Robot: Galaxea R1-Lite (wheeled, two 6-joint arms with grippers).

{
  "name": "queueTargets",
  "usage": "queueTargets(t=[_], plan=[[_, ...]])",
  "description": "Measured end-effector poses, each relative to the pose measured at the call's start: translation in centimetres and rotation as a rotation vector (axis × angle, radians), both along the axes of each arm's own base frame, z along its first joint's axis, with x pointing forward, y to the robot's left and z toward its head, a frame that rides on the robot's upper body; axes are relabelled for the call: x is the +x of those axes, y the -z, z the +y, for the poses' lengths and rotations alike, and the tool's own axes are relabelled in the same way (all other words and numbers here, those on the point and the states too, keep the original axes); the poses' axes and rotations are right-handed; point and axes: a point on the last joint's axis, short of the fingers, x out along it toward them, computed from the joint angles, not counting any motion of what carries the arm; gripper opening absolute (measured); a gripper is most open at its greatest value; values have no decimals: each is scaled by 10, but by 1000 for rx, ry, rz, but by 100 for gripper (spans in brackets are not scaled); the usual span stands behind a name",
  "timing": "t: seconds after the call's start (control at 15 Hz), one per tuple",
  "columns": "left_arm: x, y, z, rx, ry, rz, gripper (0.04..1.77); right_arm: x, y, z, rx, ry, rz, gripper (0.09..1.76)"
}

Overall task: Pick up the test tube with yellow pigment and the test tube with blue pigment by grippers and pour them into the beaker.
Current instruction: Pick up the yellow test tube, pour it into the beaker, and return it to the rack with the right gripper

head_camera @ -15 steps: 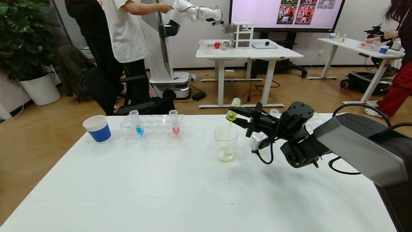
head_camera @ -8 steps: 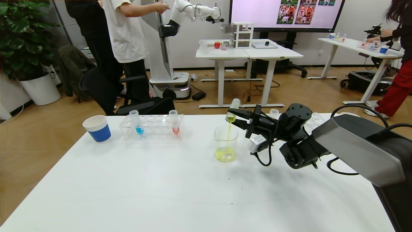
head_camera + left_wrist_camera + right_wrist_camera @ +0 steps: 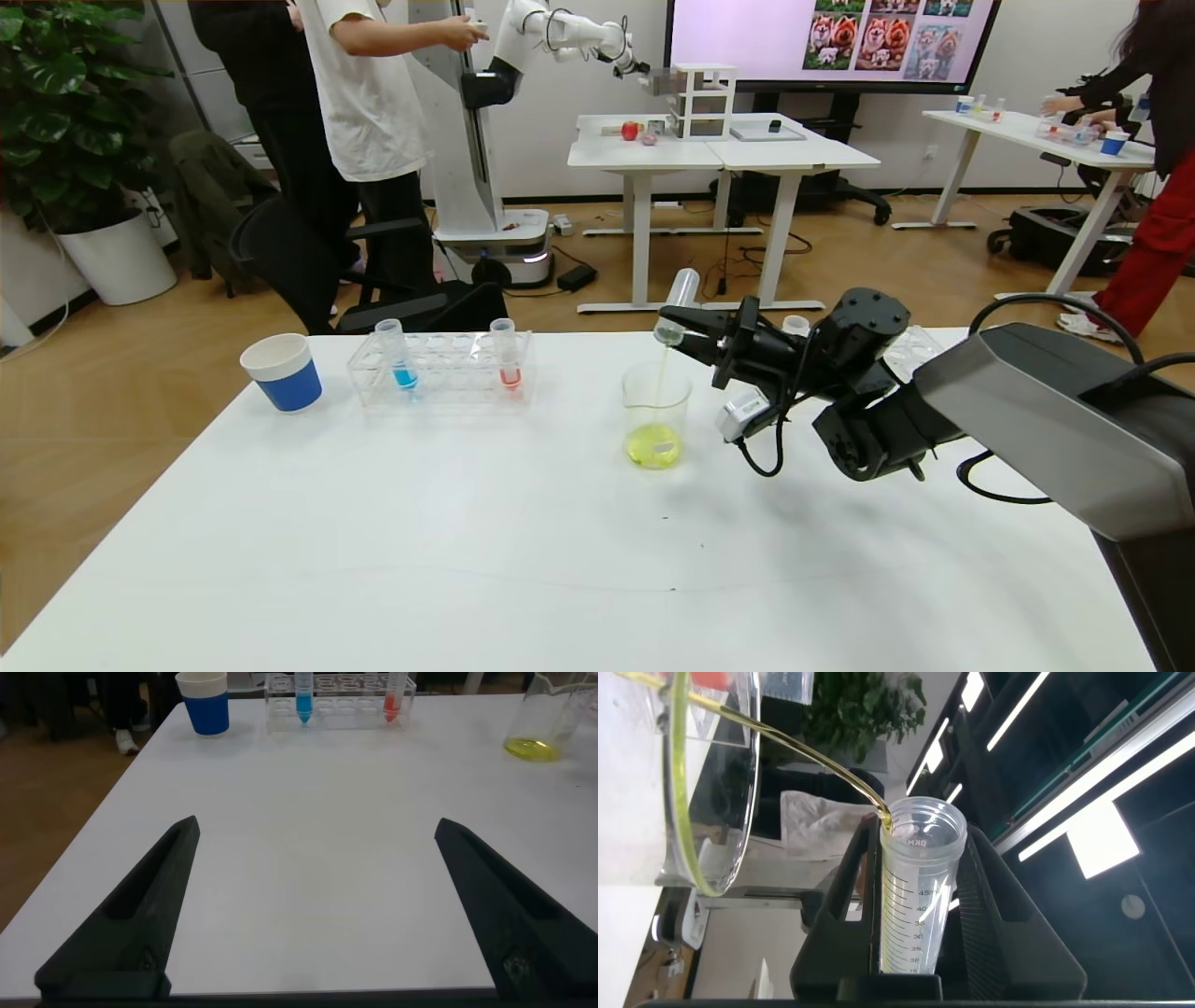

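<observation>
My right gripper (image 3: pixel 674 334) is shut on the test tube with yellow pigment (image 3: pixel 678 301), held tilted mouth-down above the beaker (image 3: pixel 656 415). A thin yellow stream runs from the tube's mouth into the beaker, and yellow liquid pools at the bottom. In the right wrist view the graduated tube (image 3: pixel 915 887) sits between the fingers (image 3: pixel 836 924) and looks nearly empty beside the beaker's rim (image 3: pixel 687 812). The test tube with blue pigment (image 3: pixel 400 359) stands upright in a clear rack (image 3: pixel 448 373) at the far left. My left gripper (image 3: pixel 316 826) hangs open over bare table.
An orange-red tube (image 3: pixel 505 355) stands in the same rack. A blue-banded paper cup (image 3: pixel 282 371) sits left of the rack. Another clear rack (image 3: pixel 910 347) lies behind my right arm. People, other tables and another robot fill the room beyond the table's far edge.
The right gripper has tipped the tube steeper, its bottom end rising. The tube has drained and the yellow pool in the beaker has grown. The left gripper has not moved.
</observation>
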Motion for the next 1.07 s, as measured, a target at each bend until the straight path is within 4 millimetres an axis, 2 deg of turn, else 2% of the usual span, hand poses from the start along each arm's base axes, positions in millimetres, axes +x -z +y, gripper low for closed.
queueTargets(t=[0.33,0.67,0.87,1.07], plan=[[0,0,0,0,0,0,175,-2,-7,-1,-43,23,-68,50],[0,0,0,0,0,0,175,-5,-12,0,-37,26,-30,50],[0,0,0,0,0,0,175,-12,-31,2,13,24,104,50],[0,0,0,0,0,0,175,-23,-65,-1,149,52,265,50]])
